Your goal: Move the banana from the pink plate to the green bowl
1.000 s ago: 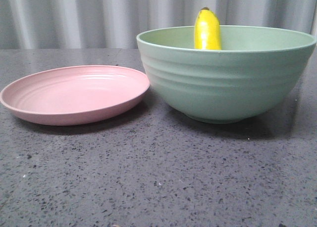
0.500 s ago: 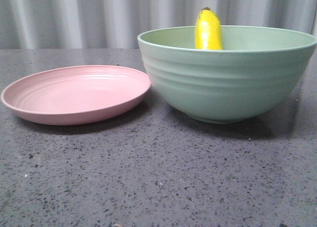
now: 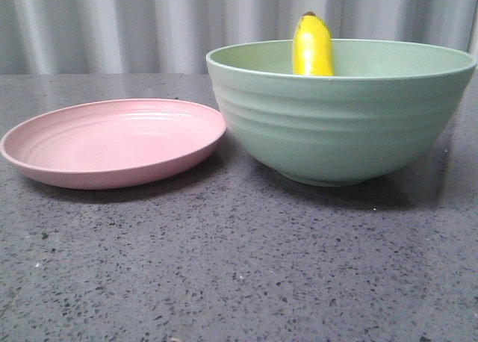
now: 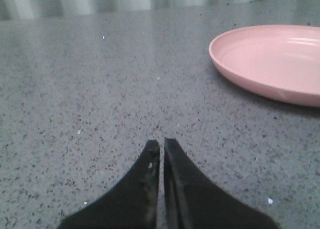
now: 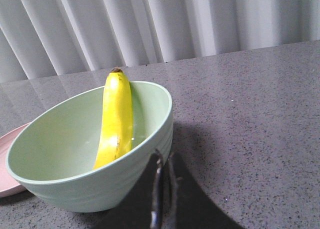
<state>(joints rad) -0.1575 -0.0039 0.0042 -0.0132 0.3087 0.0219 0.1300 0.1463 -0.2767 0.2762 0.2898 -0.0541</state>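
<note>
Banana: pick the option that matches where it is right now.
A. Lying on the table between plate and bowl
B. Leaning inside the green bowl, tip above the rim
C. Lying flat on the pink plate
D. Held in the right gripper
B. The banana leans against the inner wall of the green bowl with its dark tip above the rim; the pink plate holds nothing and both grippers are shut on nothing.

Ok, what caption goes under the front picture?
Glossy yellow banana leaning inside the deep mint-green bowl, beside the empty shallow pink plate.
</note>
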